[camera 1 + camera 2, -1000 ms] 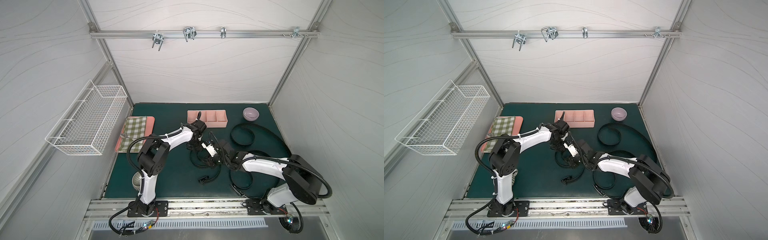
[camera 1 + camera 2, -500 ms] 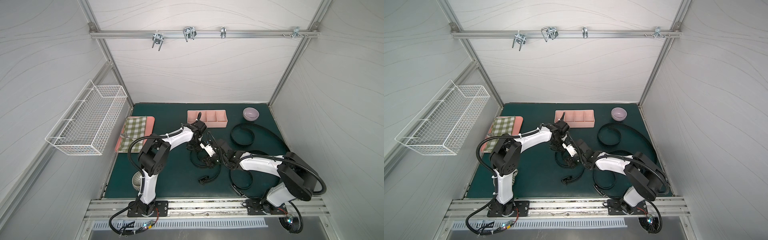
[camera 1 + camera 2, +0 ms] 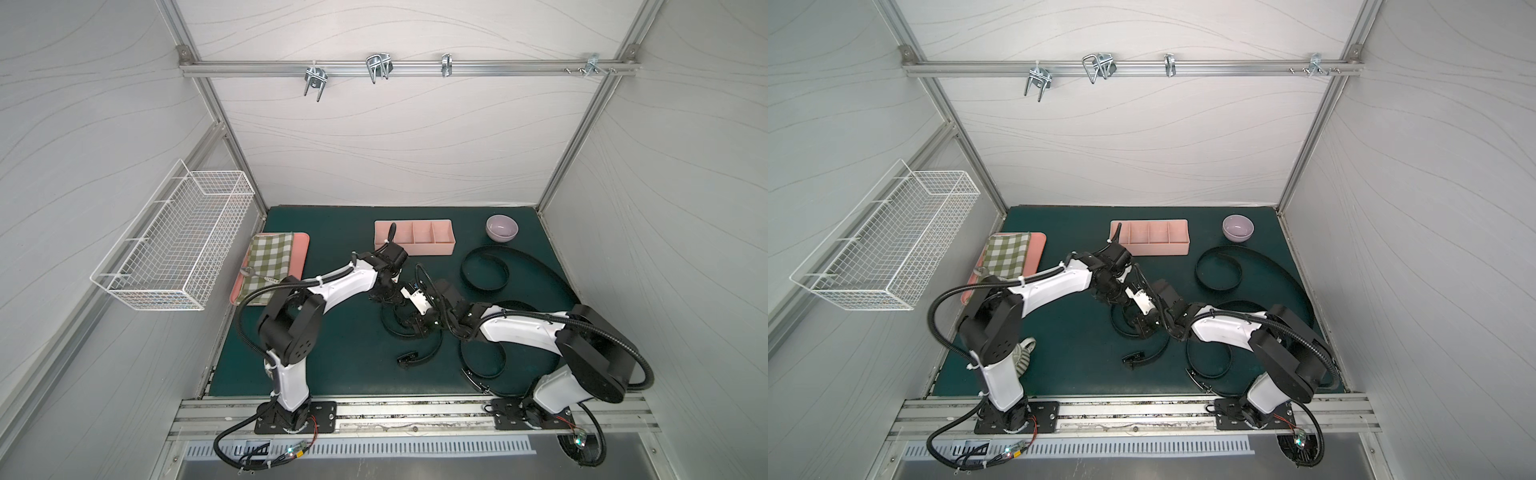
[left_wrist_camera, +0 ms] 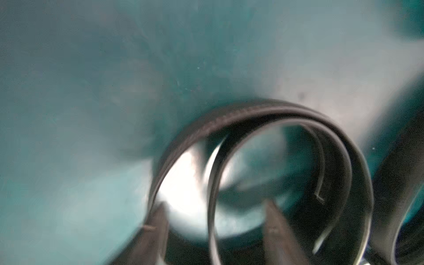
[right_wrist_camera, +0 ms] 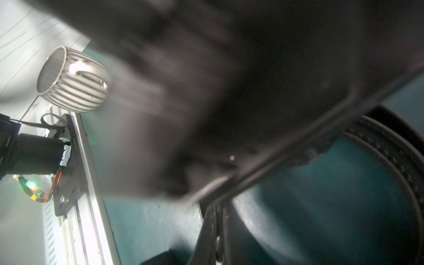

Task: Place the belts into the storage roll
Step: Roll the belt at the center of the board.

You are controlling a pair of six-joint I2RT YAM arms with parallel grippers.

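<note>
The pink storage roll (image 3: 419,250) stands at the back of the green worktop (image 3: 332,353). In front of it the left end effector (image 4: 214,206) is spread wide over a loosely coiled belt (image 4: 252,112), one strap between its fingers. Just beside, the right end effector (image 5: 216,213) is closed; whether it pinches the strap I cannot tell. Two other belts (image 3: 484,286) lie loose further right.
</note>
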